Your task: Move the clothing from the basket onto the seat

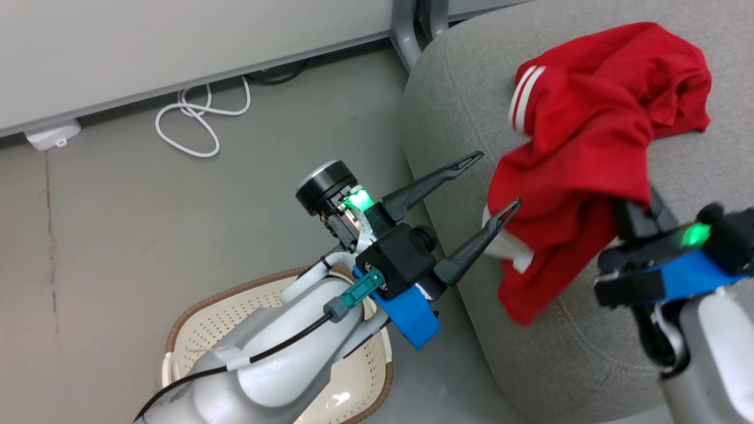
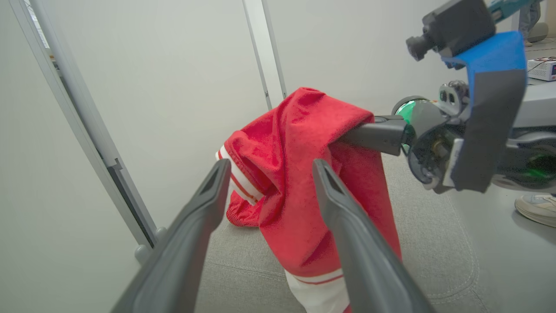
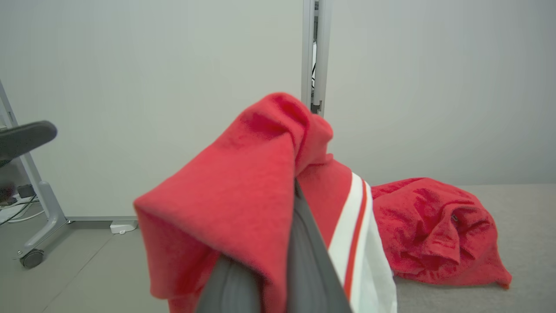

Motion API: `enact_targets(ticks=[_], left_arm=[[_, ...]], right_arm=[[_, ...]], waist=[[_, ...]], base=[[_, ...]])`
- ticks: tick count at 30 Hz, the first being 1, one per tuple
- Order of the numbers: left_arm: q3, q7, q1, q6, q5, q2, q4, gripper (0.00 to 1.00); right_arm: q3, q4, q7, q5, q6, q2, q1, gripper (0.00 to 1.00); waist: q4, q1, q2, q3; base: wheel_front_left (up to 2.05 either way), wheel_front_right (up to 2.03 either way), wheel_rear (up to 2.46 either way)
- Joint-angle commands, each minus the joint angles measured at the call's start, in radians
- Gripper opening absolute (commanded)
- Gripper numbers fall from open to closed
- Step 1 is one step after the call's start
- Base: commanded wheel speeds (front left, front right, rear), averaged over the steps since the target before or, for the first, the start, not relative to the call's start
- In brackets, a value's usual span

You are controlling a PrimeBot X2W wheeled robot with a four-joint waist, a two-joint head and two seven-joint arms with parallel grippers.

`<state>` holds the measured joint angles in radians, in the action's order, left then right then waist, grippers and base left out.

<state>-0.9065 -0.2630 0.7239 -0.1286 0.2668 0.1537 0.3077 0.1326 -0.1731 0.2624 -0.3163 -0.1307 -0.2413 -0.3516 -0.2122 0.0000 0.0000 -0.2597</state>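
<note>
Gripping: right gripper (image 1: pixel 636 215) clenched on held garment (image 1: pixel 559 200), fingers buried in fabric
Left gripper (image 1: pixel 499 179): released, jaws wide apart, just left of held garment, near fingertip at its white trim
Held garment: red, draped over right fingers, hanging above near left edge of seat (image 1: pixel 459 106), white striped hem lowest
Second garment (image 3: pixel 434 230): red, crumpled on seat, far and right of held one
Basket (image 1: pixel 206 324): on floor, near left, beside seat, partly under left forearm
Cable (image 1: pixel 194 121): white loop on floor, far left, by wall
Shoe (image 2: pixel 536 208): person's, on floor, right edge of left wrist view
</note>
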Motion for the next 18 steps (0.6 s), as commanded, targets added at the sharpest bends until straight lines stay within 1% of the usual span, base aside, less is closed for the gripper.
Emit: enact_targets(ticks=[1,5,11,14,18], left_arm=[[0.008,-0.003,0.015,0.004,-0.003,0.006,-0.001,1.00],[0.010,-0.003,0.028,0.006,-0.015,0.009,-0.005,1.00],[0.005,-0.003,0.071,0.005,-0.031,0.004,-0.003,1.00],[0.002,-0.003,0.095,0.004,-0.038,0.002,0.000,1.00],[-0.002,-0.003,0.127,0.003,-0.048,-0.001,0.000,1.00]], right_arm=[[-0.013,0.009,0.004,0.007,0.000,-0.007,-0.026,0.00],[-0.069,0.036,0.004,0.019,0.000,-0.014,-0.117,0.00],[-0.159,0.066,0.004,0.044,0.000,-0.058,-0.283,0.00],[-0.218,0.074,0.004,0.063,0.000,-0.094,-0.361,0.00],[-0.315,0.044,0.004,0.076,0.000,-0.165,-0.447,0.00]], waist=[[0.008,0.0000,0.0000,-0.011],[0.021,0.0000,0.0000,-0.057],[0.051,0.0000,0.0000,-0.155],[0.068,0.0000,0.0000,-0.206],[0.094,0.0000,0.0000,-0.265]], base=[[0.00,0.00,0.00],[0.00,0.00,0.00],[0.00,0.00,0.00],[0.00,0.00,0.00],[0.00,0.00,0.00]])
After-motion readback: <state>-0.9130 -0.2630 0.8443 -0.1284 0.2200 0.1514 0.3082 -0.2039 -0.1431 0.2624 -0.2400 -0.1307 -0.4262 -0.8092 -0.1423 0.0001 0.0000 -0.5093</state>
